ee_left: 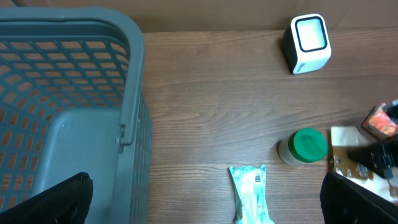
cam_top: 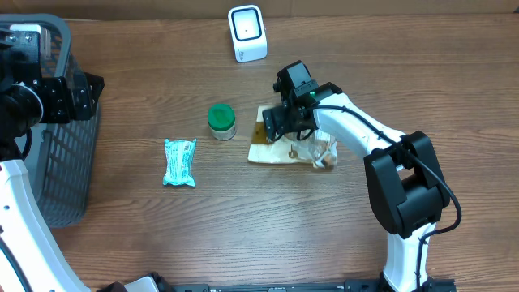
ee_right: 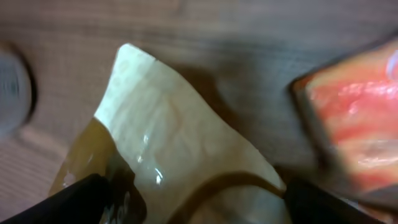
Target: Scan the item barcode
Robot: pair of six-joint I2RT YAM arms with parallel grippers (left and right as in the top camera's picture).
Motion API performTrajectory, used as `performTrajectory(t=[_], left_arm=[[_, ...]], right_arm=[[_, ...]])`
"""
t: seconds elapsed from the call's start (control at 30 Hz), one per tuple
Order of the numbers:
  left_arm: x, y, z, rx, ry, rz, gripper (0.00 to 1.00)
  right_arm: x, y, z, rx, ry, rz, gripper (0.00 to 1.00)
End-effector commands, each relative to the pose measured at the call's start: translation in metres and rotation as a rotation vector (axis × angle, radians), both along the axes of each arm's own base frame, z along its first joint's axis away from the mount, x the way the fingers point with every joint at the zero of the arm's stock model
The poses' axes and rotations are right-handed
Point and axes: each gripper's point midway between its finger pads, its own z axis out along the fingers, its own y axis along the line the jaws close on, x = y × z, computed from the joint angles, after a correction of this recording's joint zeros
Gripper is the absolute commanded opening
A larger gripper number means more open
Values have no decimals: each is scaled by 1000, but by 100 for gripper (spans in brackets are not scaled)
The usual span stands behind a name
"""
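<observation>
From overhead, the right claw (cam_top: 285,123) hangs over a cream pouch (cam_top: 266,152) lying on the worktop (cam_top: 243,235), with the white scanner (cam_top: 247,33) well apart beyond it. A green-lidded jar (cam_top: 220,121) and a teal packet (cam_top: 180,162) lie to the pouch's side. The left wrist view has the left claw (ee_left: 205,208) spread wide, nothing between its fingers, by a grey basket (ee_left: 134,93). The right wrist view shows wide jaws straddling the pouch (ee_right: 180,155), contact unclear.
</observation>
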Motion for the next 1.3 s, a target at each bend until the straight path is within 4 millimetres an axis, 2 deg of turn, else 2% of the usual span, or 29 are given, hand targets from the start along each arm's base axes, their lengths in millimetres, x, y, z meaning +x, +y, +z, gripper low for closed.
performTrajectory(t=[0.0,0.1,0.2,0.3,0.37,0.47,0.53,0.63,0.73,0.83,0.97,1.17,1.27], left_arm=[[2,-2,-2,-1,2,-24,100],[2,-2,-2,-1,2,-24,99],[2,-2,-2,-1,2,-23,100],[2,-2,-2,-1,2,-23,100],[2,-2,-2,-1,2,-24,100],[2,-2,-2,-1,2,-24,99],[2,-2,-2,-1,2,-24,100],[2,-2,-2,-1,2,-24,100],[2,-2,-2,-1,2,-24,99],[2,-2,-2,-1,2,-24,99],[2,-2,-2,-1,2,-24,100],[2,-2,-3,-2,4,-24,99],[2,-2,-3,-2,4,-24,100]], right_arm=[[-17,-2,-1,-6,52,116,93],[-31,-9,-3,-44,96,188,92],[-36,-14,6,-59,93,237,93],[-29,-13,34,-49,44,231,98],[-22,-12,60,-31,-1,189,100],[-13,-17,106,18,-46,-4,100],[-15,-23,132,75,-32,-173,100],[-37,-39,158,133,54,-415,100],[-69,-56,170,129,152,-587,96],[-96,-65,176,100,206,-608,86],[-134,-71,194,77,236,-592,83],[-169,-96,245,179,67,-726,82],[-186,-109,246,233,36,-803,82]])
